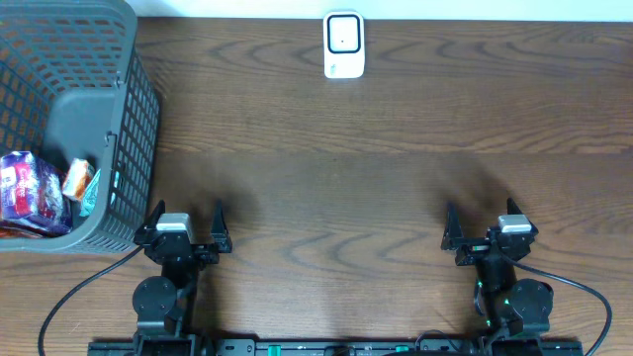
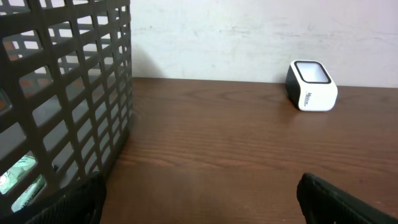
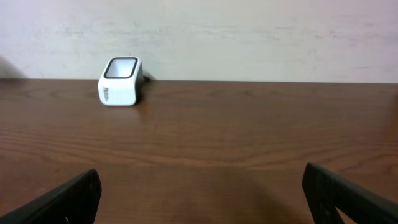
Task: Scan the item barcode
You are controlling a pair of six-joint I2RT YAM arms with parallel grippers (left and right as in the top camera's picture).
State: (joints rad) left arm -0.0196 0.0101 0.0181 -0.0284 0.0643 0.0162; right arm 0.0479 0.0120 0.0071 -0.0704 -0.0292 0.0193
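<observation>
The packaged items are lying inside the dark mesh basket at the left edge of the overhead frame, in a small heap of purple, red, orange and green wrappers. No barcode is showing on them from any camera. The white barcode scanner is standing at the top centre of the frame, close to the far edge of the desk and well apart from the basket.

The left end effector is sitting at the lower left, just beside the basket wall, with its fingers spread wide and nothing between them. The right end effector is sitting at the lower right, also released and carrying nothing. Both wrist cameras are looking across bare wood toward the scanner.

In my judgement the task is only beginning, and the step in hand is picking one item out of the basket. The left arm is the nearer one. The next move is calling for it to rise over the basket rim, come down on one packet and clench on it, without catching the mesh.
</observation>
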